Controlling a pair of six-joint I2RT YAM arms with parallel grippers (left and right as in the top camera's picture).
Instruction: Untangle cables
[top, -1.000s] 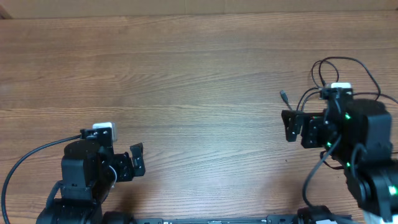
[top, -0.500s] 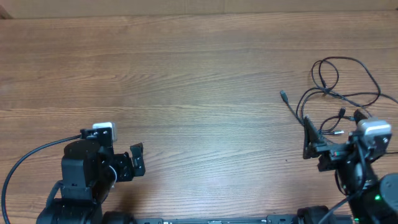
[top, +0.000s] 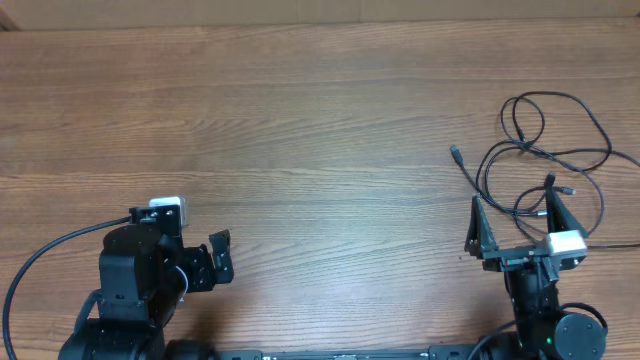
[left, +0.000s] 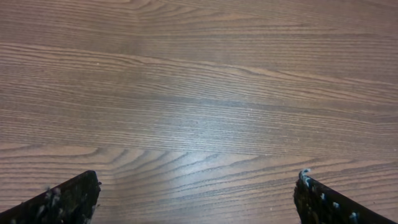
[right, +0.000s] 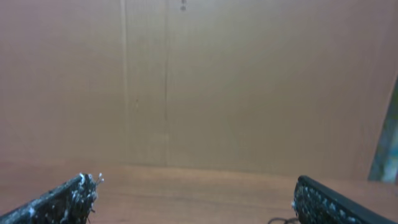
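you have 2 grippers, the left gripper (top: 221, 258) and the right gripper (top: 513, 204), 1 table (top: 300, 130) and 1 tangle of cables (top: 530, 147), its cords too interlaced to count.

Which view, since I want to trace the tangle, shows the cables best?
The overhead view: the cables lie in plain sight, looping at the table's right side. The left wrist view shows only bare wood; the right wrist view faces the back wall, with at most a dark sliver at its bottom edge.

right tool (right: 196, 202): jaws wide apart, tips at both lower corners | surface (right: 186, 180): narrow wooden strip along bottom | wall (right: 249, 81): plain brown, vertical seam (right: 166, 68)
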